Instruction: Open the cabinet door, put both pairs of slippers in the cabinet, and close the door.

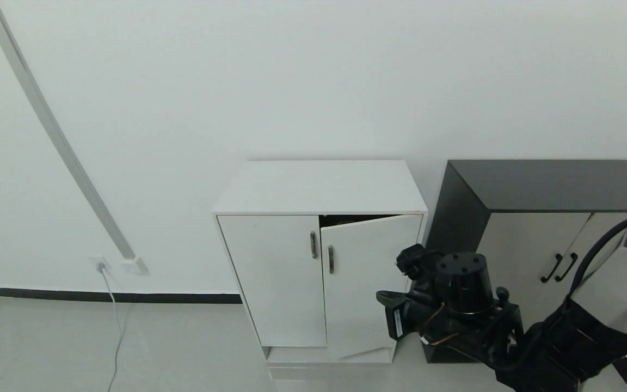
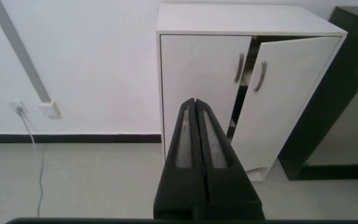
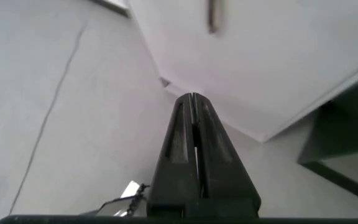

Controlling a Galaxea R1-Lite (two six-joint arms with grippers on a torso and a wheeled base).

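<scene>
Against the wall, the cabinet (image 1: 319,188): white, with two doors, standing on the floor between a wall socket and a dark cabinet.
Left door (image 1: 272,277): flat and shut, with its handle (image 1: 313,244) at the inner edge.
Right door (image 1: 368,283): ajar, with its free edge swung out a little. A dark gap (image 1: 346,219) shows along its top and between the two doors in the left wrist view.
Right door handle (image 1: 331,259): upright, just beside the left door's handle and slightly lower in the head view.
Right gripper (image 3: 193,96): fingers pressed together with nothing between them. The tip points at the lower part of the right door, below its handle and near its bottom edge. I cannot tell whether it touches the door.
Left gripper (image 2: 194,101): fingers together and holding nothing. It is well apart from the cabinet and aimed toward the left door's lower half.
Dark cabinet (image 1: 553,185): just beside the white one, on the robot's right.
Wall socket (image 1: 99,265): low on the wall, with a cable (image 1: 117,326) hanging to the floor.
</scene>
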